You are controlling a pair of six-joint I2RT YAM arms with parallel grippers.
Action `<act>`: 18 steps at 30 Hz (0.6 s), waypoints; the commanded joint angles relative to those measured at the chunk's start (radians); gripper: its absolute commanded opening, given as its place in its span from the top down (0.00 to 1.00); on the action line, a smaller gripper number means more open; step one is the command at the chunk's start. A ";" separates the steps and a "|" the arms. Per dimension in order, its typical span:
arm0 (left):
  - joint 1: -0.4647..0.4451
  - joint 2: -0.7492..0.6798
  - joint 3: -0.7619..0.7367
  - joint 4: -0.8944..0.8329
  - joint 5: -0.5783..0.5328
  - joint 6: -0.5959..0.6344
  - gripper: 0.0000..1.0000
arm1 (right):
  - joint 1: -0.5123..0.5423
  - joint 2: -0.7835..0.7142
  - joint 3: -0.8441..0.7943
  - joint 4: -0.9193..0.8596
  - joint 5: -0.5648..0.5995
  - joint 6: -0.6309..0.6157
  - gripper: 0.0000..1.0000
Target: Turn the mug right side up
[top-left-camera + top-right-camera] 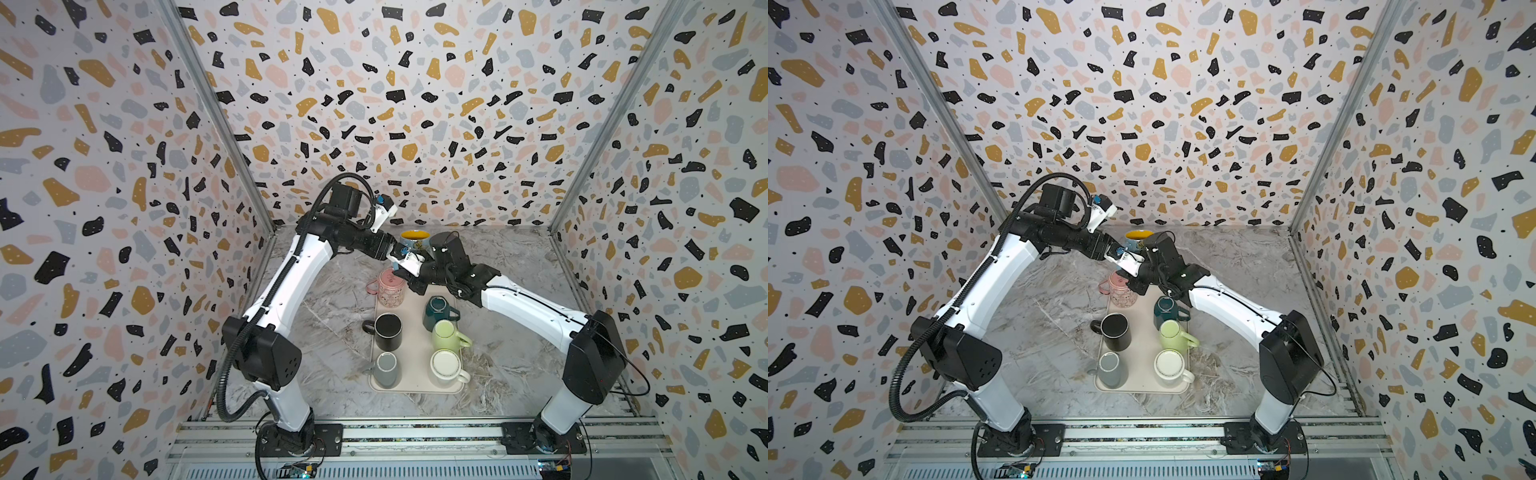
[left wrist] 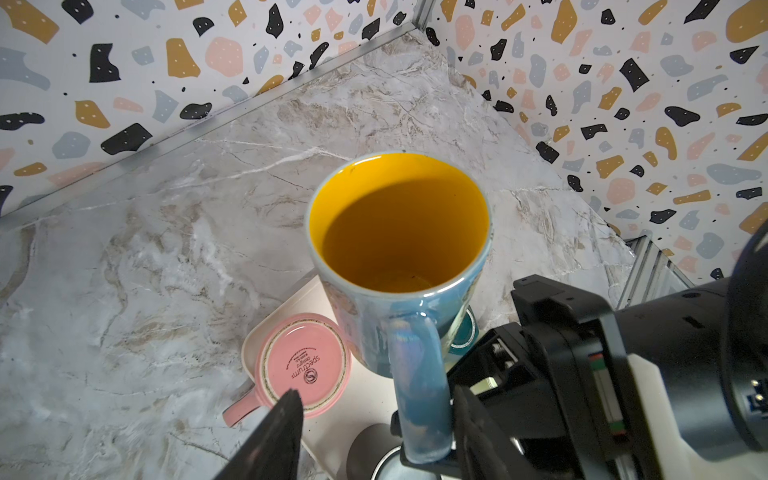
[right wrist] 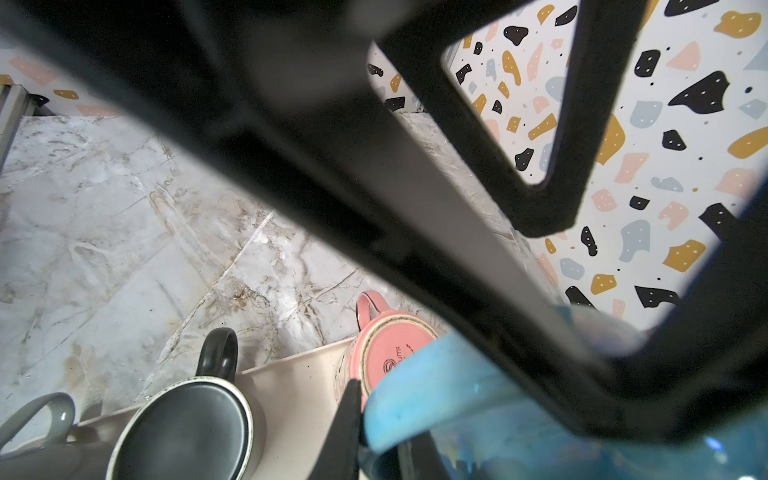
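The mug is blue outside and yellow inside. It hangs upright above the far end of the tray, mouth up, and its handle points toward my left arm. My right gripper is shut on the lower end of that handle. My left gripper is open, one finger on each side of the handle. One of its fingers is close to the handle and the other finger stands well clear.
A beige tray on the marble table holds a pink mug, a black mug, a teal mug, a green mug, a grey mug and a white mug, bases up. Patterned walls enclose three sides.
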 commanded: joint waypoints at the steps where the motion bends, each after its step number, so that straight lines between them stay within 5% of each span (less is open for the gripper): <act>1: -0.043 -0.006 -0.027 0.026 0.075 -0.011 0.42 | 0.031 -0.022 0.074 0.160 -0.015 -0.035 1.00; 18: -0.043 -0.076 -0.107 0.130 0.148 -0.087 0.38 | 0.026 -0.061 0.026 0.257 -0.032 0.028 1.00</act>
